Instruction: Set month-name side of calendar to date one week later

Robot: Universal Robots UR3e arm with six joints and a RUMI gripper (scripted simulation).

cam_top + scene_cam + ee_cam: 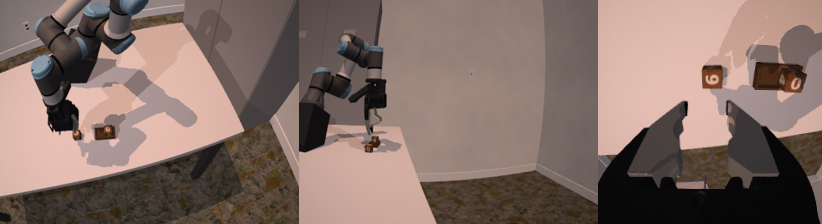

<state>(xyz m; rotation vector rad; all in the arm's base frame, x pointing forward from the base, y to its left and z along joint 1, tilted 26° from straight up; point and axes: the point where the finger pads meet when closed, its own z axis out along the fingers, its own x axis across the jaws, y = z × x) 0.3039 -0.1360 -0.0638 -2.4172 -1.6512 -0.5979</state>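
Observation:
A small brown cube [77, 134] [368, 148] [712, 77] lies loose on the table, just left of the tray. The face it turns to the wrist camera bears a white 6 or 9. The dark wooden tray [99, 134] [765, 76] holds the second cube [108, 129] [375, 140] [793, 81], which shows a 4 and a 0 in the wrist view. My gripper [72, 128] [369, 131] [707, 101] hangs a little above the loose cube. Its fingers are apart, with nothing between them.
The pale table [168, 93] [355, 187] ends in a front edge close to the tray and cube. A grey cabinet [243, 45] stands off its right end. The arm's black base block [310, 127] stands at the far side.

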